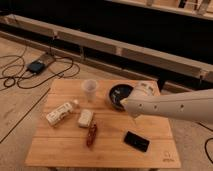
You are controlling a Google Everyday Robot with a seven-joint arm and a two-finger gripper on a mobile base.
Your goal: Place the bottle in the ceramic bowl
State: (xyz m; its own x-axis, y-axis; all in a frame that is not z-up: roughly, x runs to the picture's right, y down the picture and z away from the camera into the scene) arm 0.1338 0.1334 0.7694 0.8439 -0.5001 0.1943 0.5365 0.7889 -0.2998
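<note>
The bottle [61, 113] is whitish with a pale label and lies on its side at the left of the wooden table [60, 147], cap pointing toward the back right. The ceramic bowl [118, 95] is dark and glossy and stands at the back middle of the table. My white arm reaches in from the right, and its gripper [133, 110] hangs over the bowl's right side, hiding part of the rim. The gripper is far from the bottle, and I see nothing in it.
A clear plastic cup [90, 90] stands left of the bowl. A small cream block [85, 118] lies beside the bottle, a reddish-brown item [91, 135] lies in front of it, and a flat black object [136, 141] lies at the front right. Cables [30, 70] lie on the floor at the left.
</note>
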